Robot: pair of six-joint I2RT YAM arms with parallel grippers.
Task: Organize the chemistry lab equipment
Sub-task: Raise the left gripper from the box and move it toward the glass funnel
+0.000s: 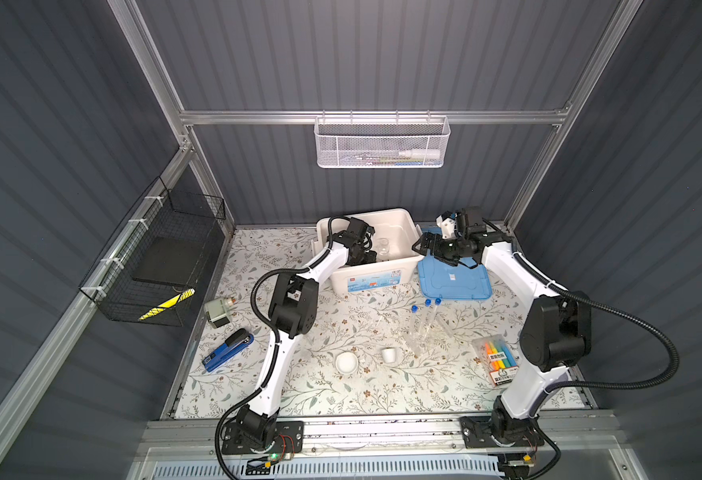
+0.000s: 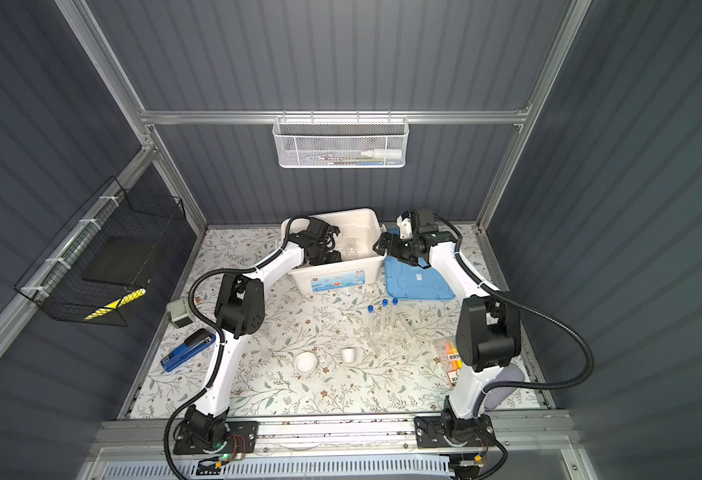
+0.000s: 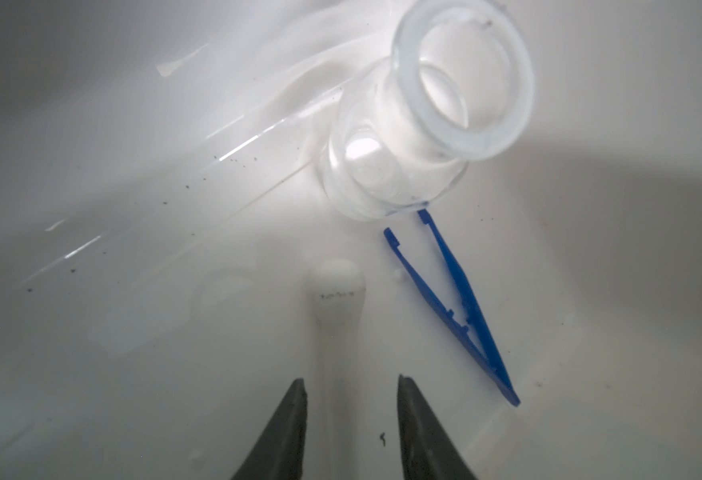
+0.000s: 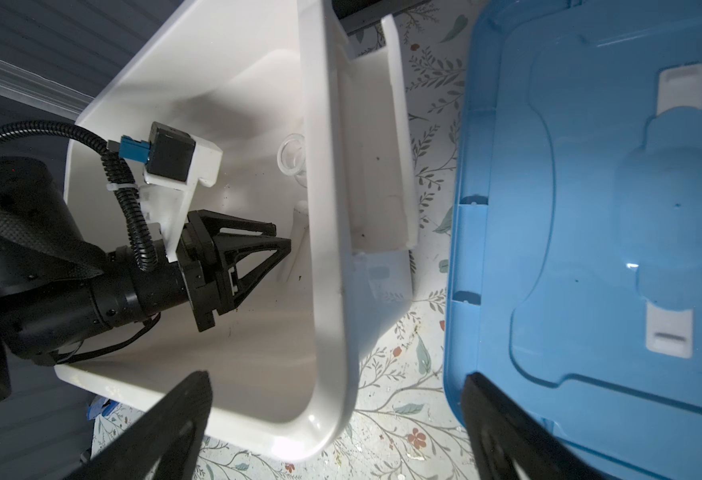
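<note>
My left gripper [image 3: 351,386] reaches down inside the white bin [image 1: 366,282], open. The white pestle [image 3: 335,286] lies on the bin floor with its handle between the fingers, close to one of them. Beyond it lie the blue tweezers [image 3: 457,299] and the small glass flask [image 3: 395,166]. My right gripper [image 4: 337,380] hangs open and empty over the bin's right rim [image 4: 324,208]. On the mat stand three blue-capped test tubes [image 1: 427,316] in a clear rack [image 1: 420,336], with the white mortar bowl [image 1: 347,362] and small white cup [image 1: 389,354] in front.
A blue lid [image 1: 453,278] lies flat right of the bin. Highlighters [image 1: 496,357] sit by the right arm. A stapler [image 1: 229,349] and a grey device [image 1: 218,313] sit at the left. A black wire basket [image 1: 154,257] hangs on the left wall.
</note>
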